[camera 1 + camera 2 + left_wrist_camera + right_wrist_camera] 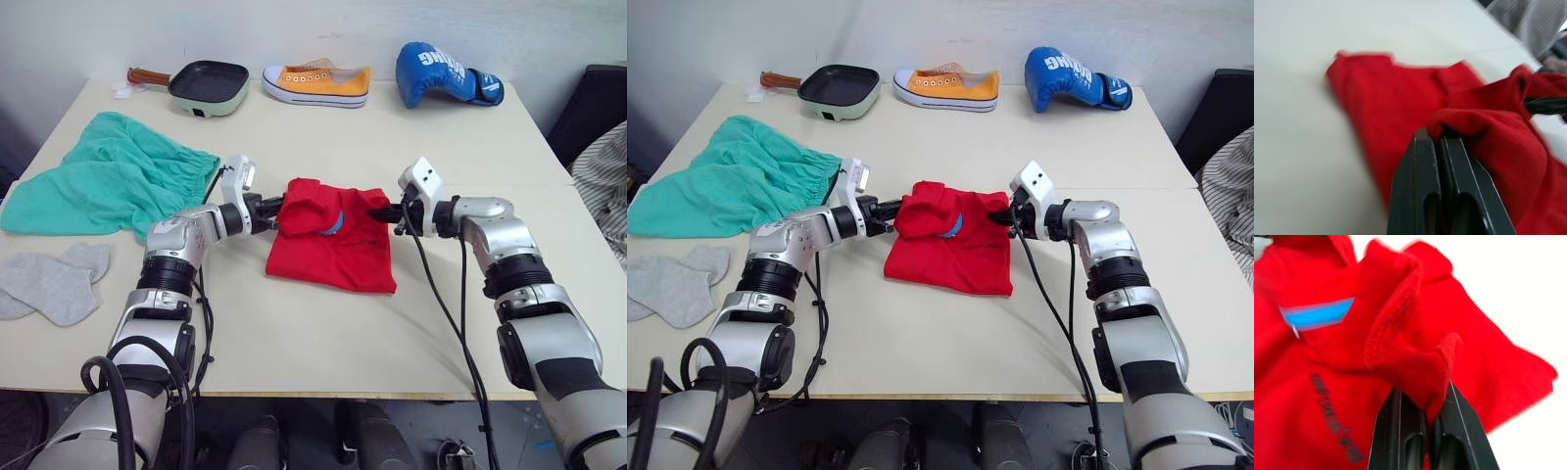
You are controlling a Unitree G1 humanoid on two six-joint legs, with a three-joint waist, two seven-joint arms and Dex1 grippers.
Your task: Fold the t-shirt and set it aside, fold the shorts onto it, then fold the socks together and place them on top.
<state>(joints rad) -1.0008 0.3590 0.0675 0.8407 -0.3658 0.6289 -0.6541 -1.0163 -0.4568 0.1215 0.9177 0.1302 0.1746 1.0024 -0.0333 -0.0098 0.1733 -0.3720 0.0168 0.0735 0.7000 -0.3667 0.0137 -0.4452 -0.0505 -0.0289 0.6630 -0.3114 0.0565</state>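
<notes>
The t-shirt (333,245) lies partly folded at the middle of the worktop (294,333), its far edge lifted off the surface and bunched, its near part flat. The left gripper (272,208) has its jaws pressed together on a fold of red cloth at the garment's left far corner; the left wrist view shows the two black fingers (1425,191) closed with fabric caught at their tips. The right gripper (384,212) pinches the right far corner in the same way, the cloth gathered between its fingers (1400,431) in the right wrist view. A blue neck label and a line of dark print show on the shirt's inner face. The shorts (108,181) lie spread near the left edge, well apart from the shirt. The socks (54,282) lie overlapping at the left near corner. Along the far edge stand a small pan (201,86), an orange sneaker (315,84) and a blue boxing glove (443,72).
</notes>
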